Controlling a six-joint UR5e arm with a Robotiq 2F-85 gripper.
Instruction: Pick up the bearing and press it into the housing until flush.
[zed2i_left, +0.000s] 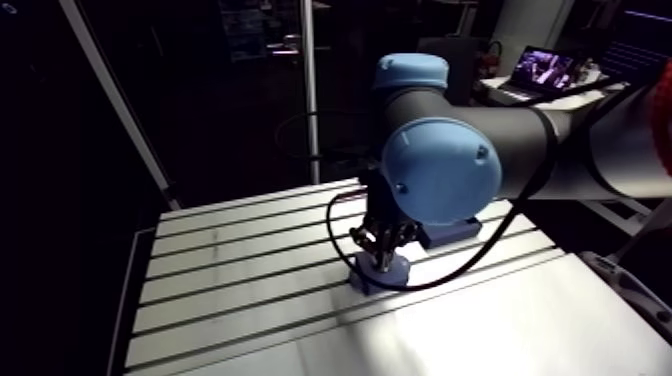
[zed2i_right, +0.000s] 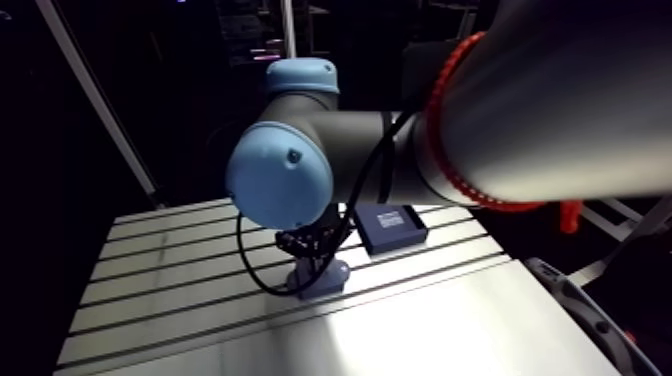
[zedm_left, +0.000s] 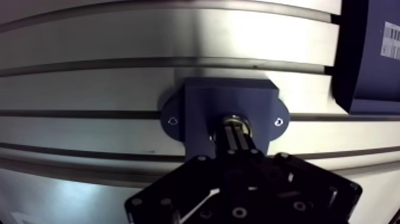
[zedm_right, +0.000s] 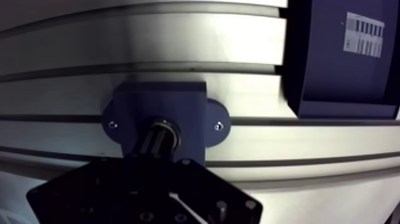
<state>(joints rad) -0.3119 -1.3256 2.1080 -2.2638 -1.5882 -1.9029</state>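
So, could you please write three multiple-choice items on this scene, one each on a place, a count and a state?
1. Where are the fingertips of the tool?
A. at the bore of the blue housing
B. over the dark tray
C. in the air, clear of everything

2. How many screw heads show on the housing's ears?
A. none
B. two
C. four

3. How do the tool's fingers stand?
A. spread wide
B. close together
C. out of sight

Answers:
1 A: in the wrist view the tool's tip meets the metal bearing in the middle of the housing, with the tray off to one side.
2 B: one screw head sits on each ear.
3 B: the fingers run side by side with hardly a gap.
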